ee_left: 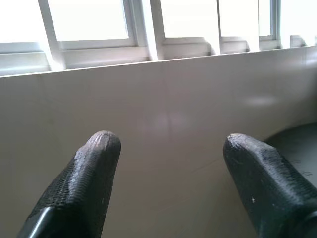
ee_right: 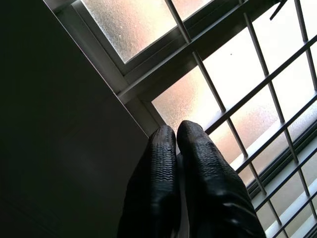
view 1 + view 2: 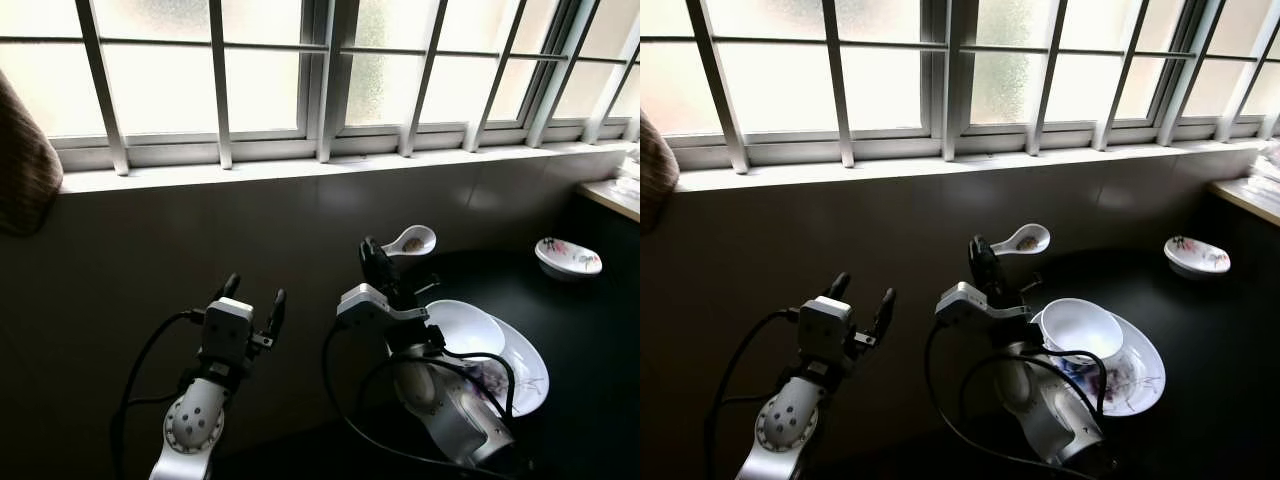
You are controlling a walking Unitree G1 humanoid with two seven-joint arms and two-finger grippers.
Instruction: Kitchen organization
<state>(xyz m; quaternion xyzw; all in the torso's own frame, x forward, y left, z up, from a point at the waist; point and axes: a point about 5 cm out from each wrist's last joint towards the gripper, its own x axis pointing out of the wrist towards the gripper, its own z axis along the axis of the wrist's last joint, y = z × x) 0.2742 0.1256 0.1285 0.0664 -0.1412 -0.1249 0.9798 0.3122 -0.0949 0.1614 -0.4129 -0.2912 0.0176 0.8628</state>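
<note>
My right gripper [image 3: 371,250] is raised over the left end of the black counter [image 3: 600,320], shut on the handle of a white ceramic spoon [image 3: 413,240] whose bowl points to the right. In the right wrist view the fingers [image 2: 163,168] press together with a thin white sliver between them. Just right of that arm, a white bowl [image 3: 466,327] rests on a patterned white plate [image 3: 527,377]. A small flowered dish [image 3: 567,257] lies further right. My left gripper [image 3: 255,291] hovers open in front of the wall with nothing between its fingertips [image 1: 101,148].
A barred window with a white sill [image 3: 300,168] runs above the tiled wall [image 3: 200,240]. A brown rounded object [image 3: 20,160] hangs at the far left. A light worktop edge [image 3: 612,195] shows at the far right.
</note>
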